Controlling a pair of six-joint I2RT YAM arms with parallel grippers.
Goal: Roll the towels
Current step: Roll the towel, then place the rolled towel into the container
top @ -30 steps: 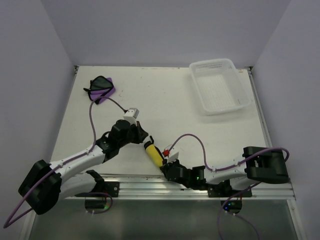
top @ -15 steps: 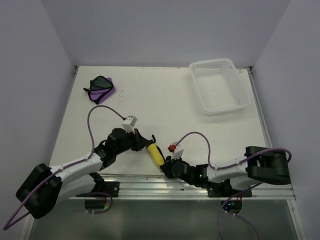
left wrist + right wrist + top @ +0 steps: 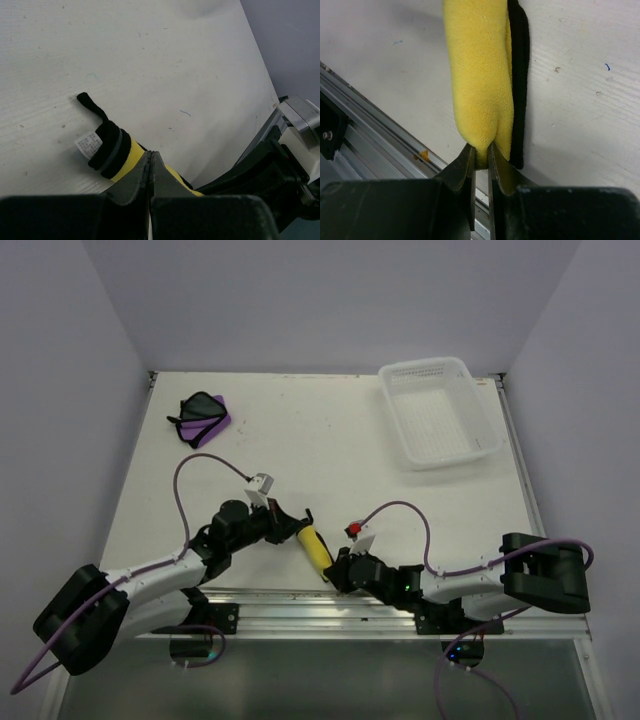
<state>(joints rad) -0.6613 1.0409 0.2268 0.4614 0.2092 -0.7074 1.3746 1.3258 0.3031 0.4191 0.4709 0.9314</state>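
Yellow towel (image 3: 313,546) lies rolled by the table's (image 3: 330,440) near edge. The right gripper (image 3: 481,150) pinches its near end, and the left gripper (image 3: 151,156) is pressed together, empty, at its far end. That roll looks finished, so the next move is probably to release it and fetch the unrolled purple towel (image 3: 205,418) from the far-left corner.

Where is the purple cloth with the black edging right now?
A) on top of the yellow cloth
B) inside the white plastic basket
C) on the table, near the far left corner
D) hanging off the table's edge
C: the purple cloth lies bunched on the white table near its far left corner, well apart from the white perforated plastic basket and from the rolled yellow cloth.
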